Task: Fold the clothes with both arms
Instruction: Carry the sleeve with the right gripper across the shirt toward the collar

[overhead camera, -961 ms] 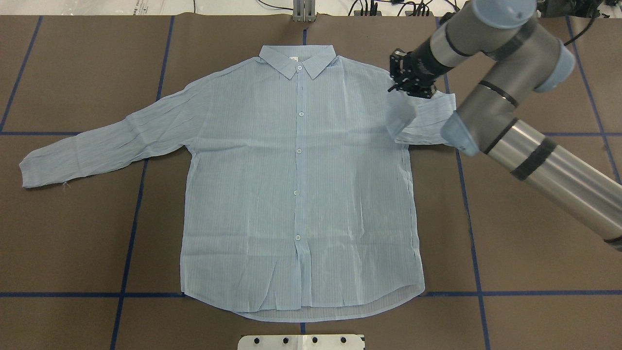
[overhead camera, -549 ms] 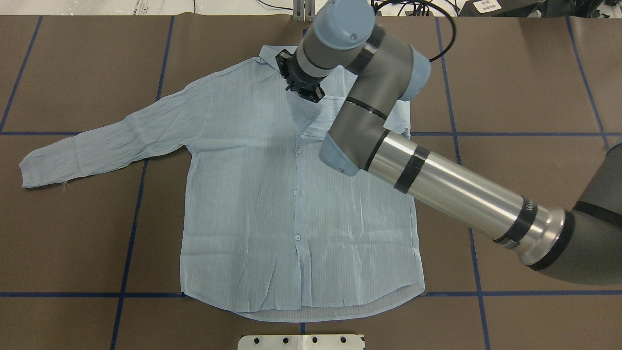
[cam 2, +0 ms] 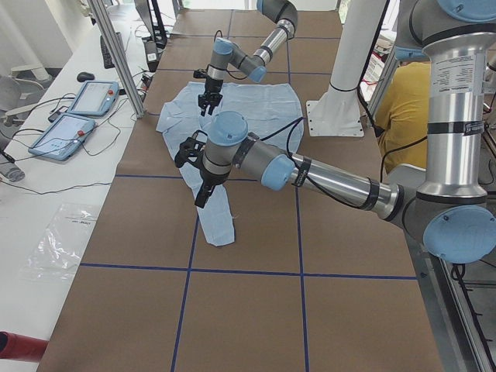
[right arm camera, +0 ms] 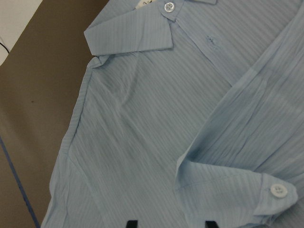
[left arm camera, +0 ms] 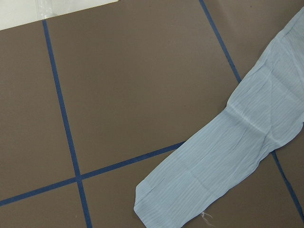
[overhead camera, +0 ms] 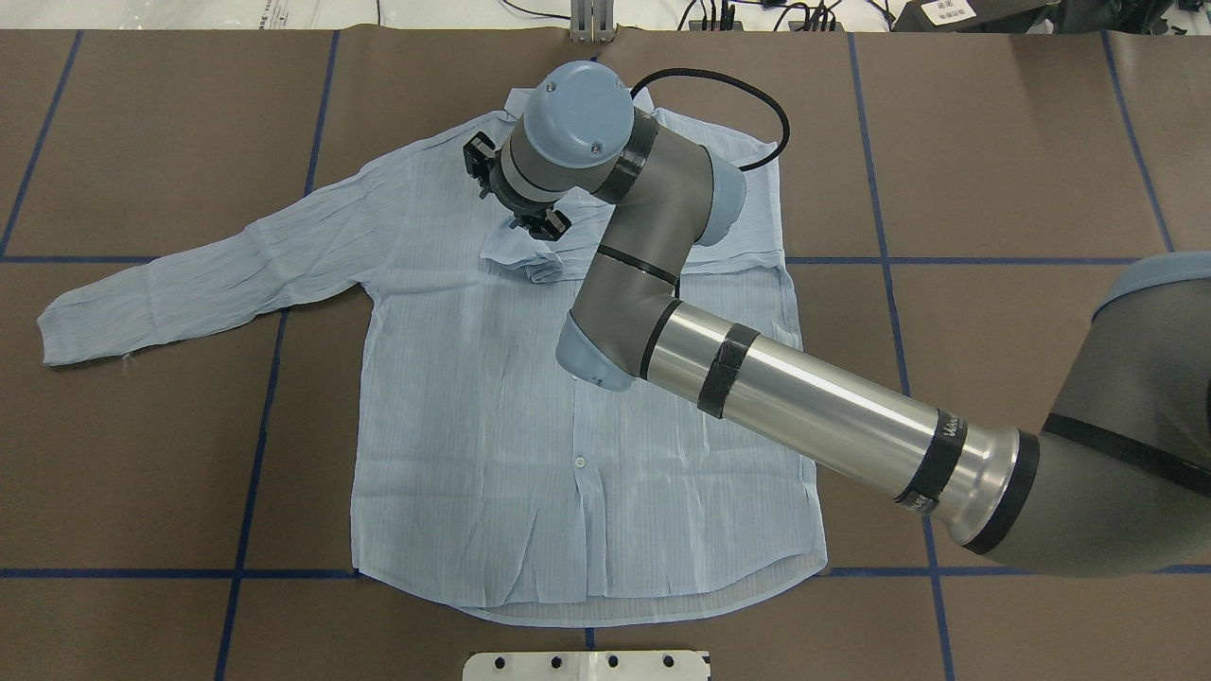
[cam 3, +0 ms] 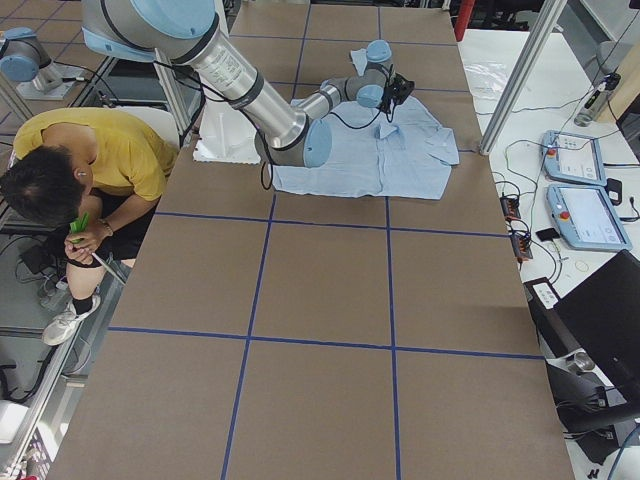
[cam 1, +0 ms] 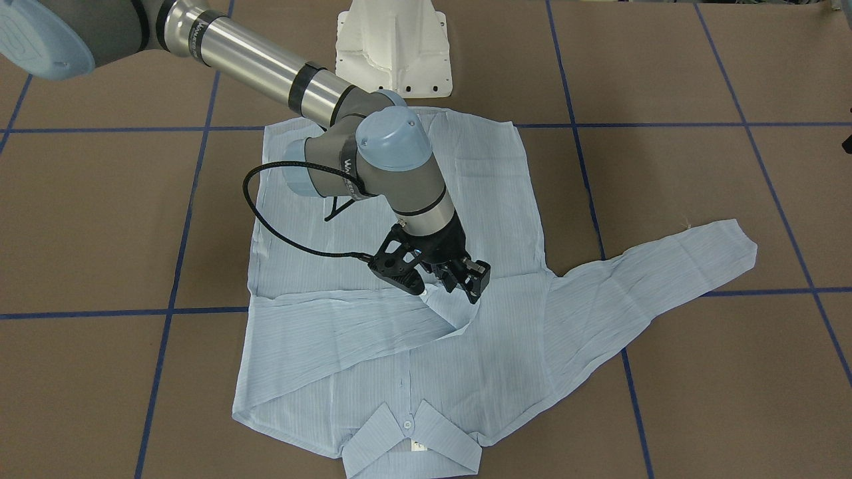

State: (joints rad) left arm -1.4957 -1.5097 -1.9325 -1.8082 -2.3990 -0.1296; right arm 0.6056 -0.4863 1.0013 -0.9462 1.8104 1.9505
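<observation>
Across brown table [overhead camera: 1041, 142], right arm [overhead camera: 804, 397] bends over shirt [overhead camera: 454, 426].

1. We see the shirt [overhead camera: 473, 397] in light blue with fine stripes, its buttons [overhead camera: 580, 462] white.
2. We find the table cover [overhead camera: 1041, 142] brown, crossed by a grid of blue tape lines [overhead camera: 142, 573].
3. We note the right arm [overhead camera: 804, 407] silver and grey, with light-blue caps and black bands; the right gripper [cam 1: 446, 291] is black.
4. The pedestal [cam 1: 393, 46] is white.
</observation>
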